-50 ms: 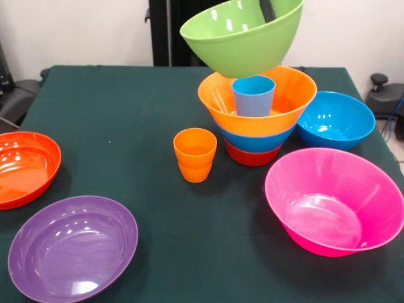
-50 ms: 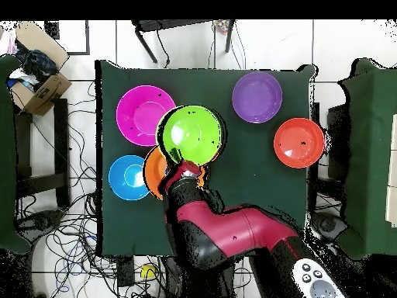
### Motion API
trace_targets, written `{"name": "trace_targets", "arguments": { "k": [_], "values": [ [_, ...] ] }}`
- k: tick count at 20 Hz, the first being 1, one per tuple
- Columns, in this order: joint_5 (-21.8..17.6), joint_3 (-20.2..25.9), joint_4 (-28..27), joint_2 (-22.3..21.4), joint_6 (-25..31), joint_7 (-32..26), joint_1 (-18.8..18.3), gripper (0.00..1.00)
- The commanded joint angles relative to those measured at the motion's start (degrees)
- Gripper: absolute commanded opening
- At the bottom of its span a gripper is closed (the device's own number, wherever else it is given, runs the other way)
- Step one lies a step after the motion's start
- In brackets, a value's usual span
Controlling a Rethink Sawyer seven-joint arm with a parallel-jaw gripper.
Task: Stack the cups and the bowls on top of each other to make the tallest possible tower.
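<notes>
Bowls of glossy, stiff plastic look light and slippery, so a pinch over a thin rim seems the best hold. From the left of the front view: a red-orange bowl point(image 1: 25, 167) at the table's point(image 1: 126, 107) edge, a purple bowl point(image 1: 72, 247) nearer, nested orange cups point(image 1: 195, 154) mid-table. Right of them rises the tower point(image 1: 257, 120), an orange bowl over blue and red ones, with the light blue cup point(image 1: 254, 95) inside. Above it hangs the lime green bowl point(image 1: 243, 36), tilted, the gripper point(image 1: 268, 9) clamped on its far rim. A blue bowl point(image 1: 336, 120) and a pink bowl point(image 1: 334, 202) sit rightmost.
</notes>
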Motion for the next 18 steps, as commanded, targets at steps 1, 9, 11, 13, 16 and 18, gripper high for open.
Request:
{"name": "trace_targets", "arguments": {
  "k": [1, 9, 11, 13, 16, 18],
  "values": [
    [-3.7, -16.3, -1.4, 3.8, -4.3, 5.2, 9.2, 0.0],
    [-2.6, -23.2, -1.0, 2.6, -5.4, 6.6, 15.4, 0.0],
    [-3.1, -23.9, -1.6, 3.0, -5.6, 6.8, 15.9, 0.0],
    [-3.8, -24.4, -2.4, 3.6, -6.2, 6.9, 16.0, 0.0],
    [-4.5, -25.0, -3.4, 3.3, -6.4, 6.7, 16.4, 0.0],
    [-5.0, -25.1, -3.9, 2.6, -6.1, 6.8, 16.5, 0.0]
  ]
}}
